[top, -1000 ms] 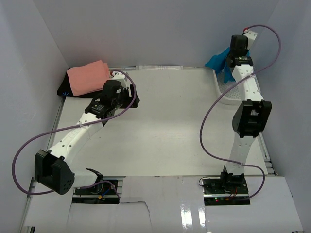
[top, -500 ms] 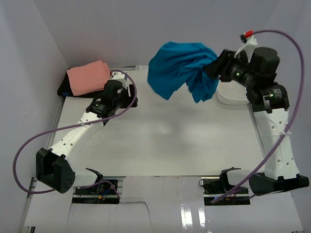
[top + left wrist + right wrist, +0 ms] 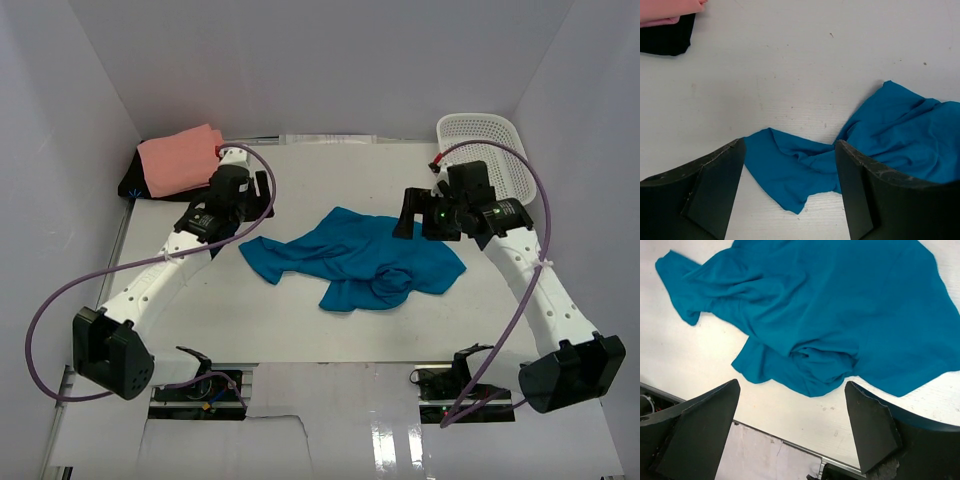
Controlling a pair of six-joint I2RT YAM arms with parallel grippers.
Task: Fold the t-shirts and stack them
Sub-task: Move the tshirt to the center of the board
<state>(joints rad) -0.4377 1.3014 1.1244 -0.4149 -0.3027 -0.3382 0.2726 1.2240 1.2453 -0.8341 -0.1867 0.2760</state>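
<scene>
Top external view: a crumpled blue cloth t-shirt [image 3: 355, 262] lies in the middle of the white worktop [image 3: 300, 320]. The left end effector [image 3: 790, 144] hangs beyond its left end and the right end effector [image 3: 791, 386] over it, both spread wide.

One blue t-shirt [image 3: 360, 260], one pink t-shirt [image 3: 180, 158], one black cloth [image 3: 132, 188], one basket [image 3: 478, 118].

Blue tee [image 3: 352, 258] crumpled ctr; pink tee [image 3: 180, 160] folded, far-L.

Nothing legible anywhere: no writing, label, brand, number or sign on the crumpled teal cotton t-shirt [image 3: 360, 262] below the right gripper [image 3: 791, 384], the folded pink t-shirt [image 3: 180, 158] or the white plastic mesh basket [image 3: 490, 140].
</scene>
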